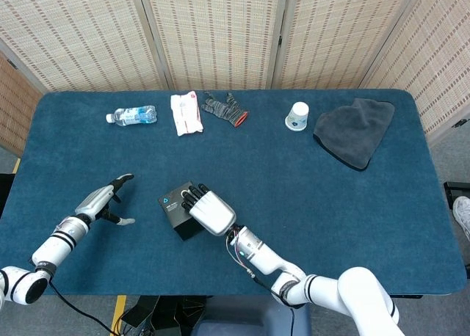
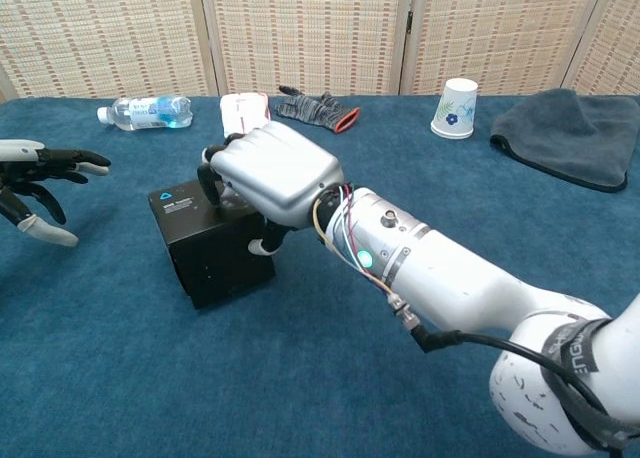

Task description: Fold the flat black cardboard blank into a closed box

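The right hand [image 2: 270, 173] rests atop the black box [image 2: 205, 243], seemingly pressing; the left hand [image 1: 103, 200], fingers spread and empty, lies at 9 o'clock.

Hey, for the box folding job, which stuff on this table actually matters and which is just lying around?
Part of the job:
black box, already folded up
right hand, resting on top of it
left hand, open, apart from the box

Just lying about:
water bottle
white packet
glove
paper cup
grey cloth
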